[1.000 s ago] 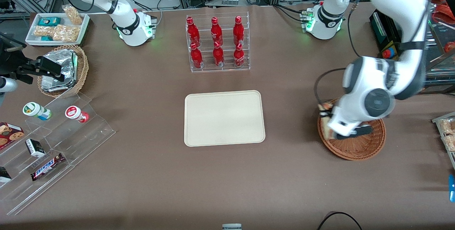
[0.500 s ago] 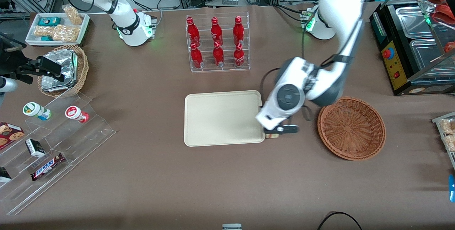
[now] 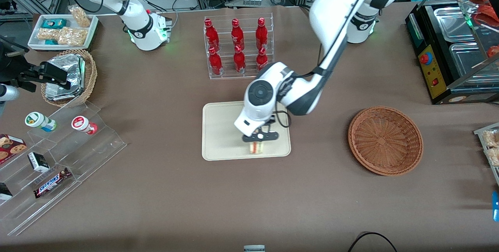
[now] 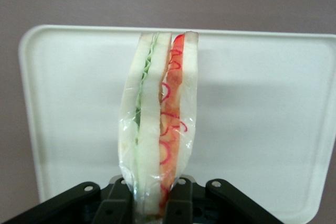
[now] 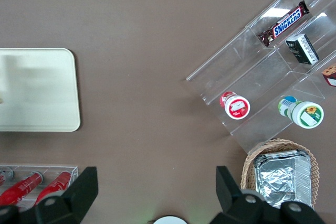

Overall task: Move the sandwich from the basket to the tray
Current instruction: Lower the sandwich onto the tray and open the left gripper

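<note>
My left gripper [image 3: 259, 139] [image 4: 153, 203] is shut on the sandwich [image 3: 256, 147] [image 4: 157, 124], a plastic-wrapped wedge of pale bread with green and red-orange layers. It holds the sandwich over the part of the cream tray [image 3: 222, 127] [image 4: 262, 103] nearest the front camera. Whether the sandwich touches the tray I cannot tell. The round reddish-brown basket [image 3: 385, 140] sits empty toward the working arm's end of the table.
A clear rack of red bottles [image 3: 238, 46] stands farther from the front camera than the tray. Toward the parked arm's end are a tan basket with foil packets [image 3: 70, 76], a white snack tray [image 3: 62, 30] and a clear stepped display [image 3: 58, 158].
The left arm has carried the sandwich out of the basket, over the tray's edge and onto the tray area. The basket is left empty.
</note>
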`<state>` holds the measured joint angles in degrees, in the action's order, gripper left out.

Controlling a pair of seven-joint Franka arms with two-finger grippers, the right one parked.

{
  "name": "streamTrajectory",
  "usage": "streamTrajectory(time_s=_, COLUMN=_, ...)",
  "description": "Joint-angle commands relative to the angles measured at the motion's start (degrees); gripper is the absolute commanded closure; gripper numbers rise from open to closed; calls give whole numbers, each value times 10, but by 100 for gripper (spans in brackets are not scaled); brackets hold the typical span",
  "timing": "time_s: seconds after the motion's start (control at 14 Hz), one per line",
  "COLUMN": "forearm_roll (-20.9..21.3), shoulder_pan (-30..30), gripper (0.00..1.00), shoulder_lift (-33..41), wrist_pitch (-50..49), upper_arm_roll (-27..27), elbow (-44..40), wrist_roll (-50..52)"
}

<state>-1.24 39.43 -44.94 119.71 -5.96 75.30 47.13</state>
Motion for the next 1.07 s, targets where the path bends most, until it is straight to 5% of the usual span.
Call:
streamTrajectory(time_s=0.0, forearm_roll=-9, shoulder_pan=24, gripper=88, shoulder_lift=-37, wrist_pitch=0, upper_arm_roll=8, elbow=-47, wrist_roll=35)
streamTrajectory(time_s=0.36, forearm_roll=-39, shoulder_pan=33, gripper=88, shoulder_lift=-52, wrist_pitch=4, upper_arm_roll=-11, elbow=-46, wrist_roll=69)
streamTrajectory(time_s=0.57, forearm_roll=-40, shoulder_pan=34, gripper=78, shoulder_lift=-54, wrist_pitch=3, upper_arm_roll=-11, elbow=-43, wrist_roll=65)
streamTrajectory(time_s=0.64, forearm_roll=-37, shoulder_pan=34, gripper=68, shoulder_lift=-57, wrist_pitch=3, upper_arm_roll=-11, elbow=-43, wrist_roll=61)
streamTrajectory(time_s=0.71, forearm_roll=-36, shoulder_pan=33, gripper=17, shoulder_lift=-55, wrist_pitch=2, upper_arm_roll=-11, elbow=-43, wrist_roll=61)
streamTrajectory(time_s=0.79, forearm_roll=-34, shoulder_pan=33, gripper=0, shoulder_lift=-51, wrist_pitch=1, upper_arm_roll=-10, elbow=-43, wrist_roll=61)
streamTrajectory(time_s=1.0, forearm_roll=-33, shoulder_pan=32, gripper=0, shoulder_lift=-30, wrist_pitch=-29, upper_arm_roll=-8, elbow=-45, wrist_roll=67)
